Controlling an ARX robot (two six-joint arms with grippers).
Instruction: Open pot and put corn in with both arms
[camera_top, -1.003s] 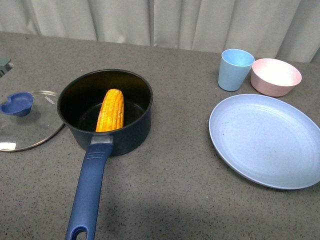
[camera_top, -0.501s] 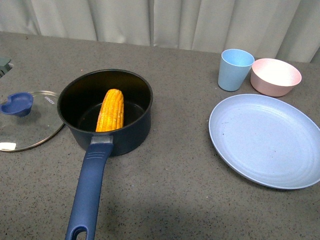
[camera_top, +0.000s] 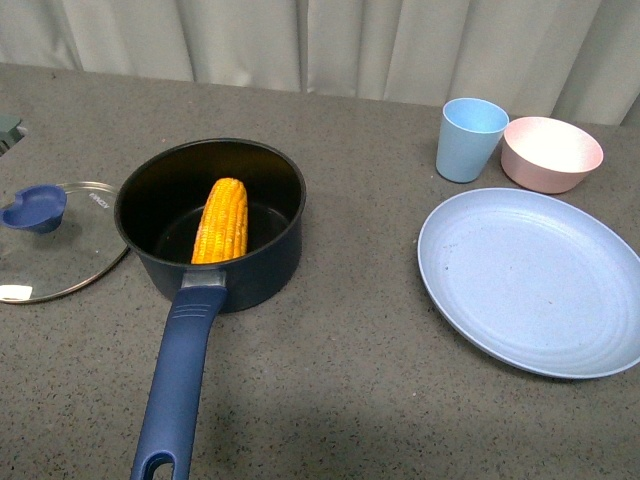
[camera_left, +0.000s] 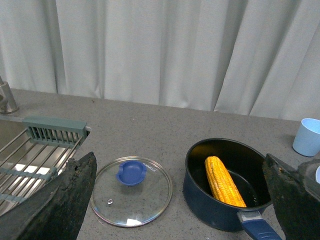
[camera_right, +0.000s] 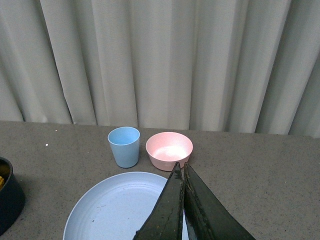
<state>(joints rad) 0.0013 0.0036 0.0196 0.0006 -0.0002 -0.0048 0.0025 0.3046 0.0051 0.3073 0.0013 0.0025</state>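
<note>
Front view: the pot (camera_top: 210, 225) stands open on the grey counter (camera_top: 340, 380), the corn (camera_top: 221, 220) leaning inside it, tip up against the wall opposite the handle. The glass lid (camera_top: 55, 240) lies flat just left of it. The left gripper (camera_left: 180, 200) hangs with jaws spread wide, holding nothing. The right gripper (camera_right: 182, 172) has its jaws pressed together short of the blue plate (camera_right: 105, 210).
</note>
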